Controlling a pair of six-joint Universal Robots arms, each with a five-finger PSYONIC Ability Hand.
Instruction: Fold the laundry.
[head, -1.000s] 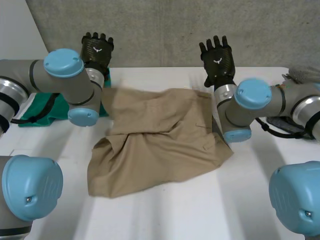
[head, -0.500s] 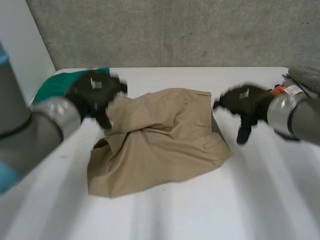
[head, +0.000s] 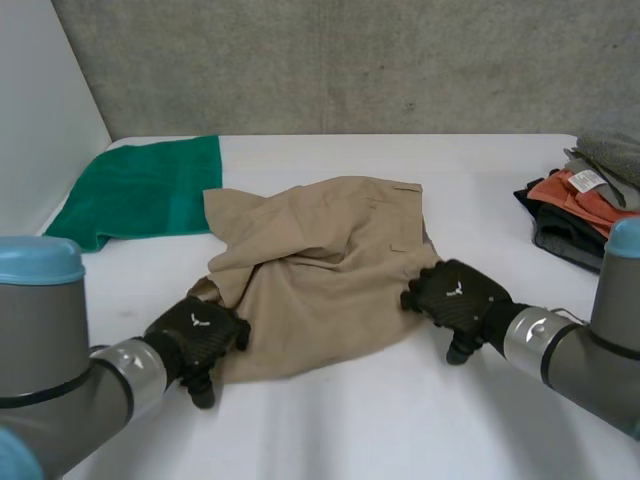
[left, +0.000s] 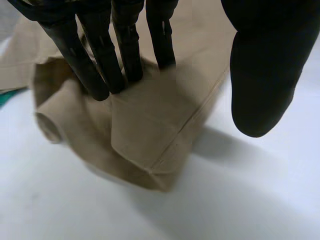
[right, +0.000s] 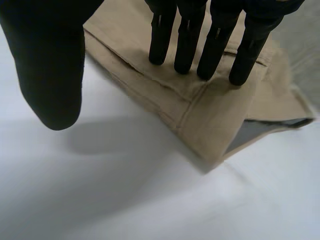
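A crumpled tan garment (head: 320, 265) lies in the middle of the white table (head: 330, 420). My left hand (head: 195, 335) is at its near left corner. In the left wrist view the straight fingers (left: 92, 57) touch the folded tan corner (left: 150, 130), and the thumb (left: 265, 65) stands apart over bare table. My right hand (head: 455, 298) is at the near right corner. There its fingers (right: 215, 40) rest straight on the hemmed edge (right: 210, 115), while the thumb (right: 50, 60) hangs clear of the cloth. Neither hand pinches the cloth.
A green cloth (head: 140, 190) lies flat at the back left, touching the tan garment's far corner. A stack of folded clothes (head: 575, 205) sits at the right edge. A grey wall runs behind the table.
Both arms have swung from the far side of the garment to its near corners. The hands have come down onto the cloth, their fingers slightly more bent.
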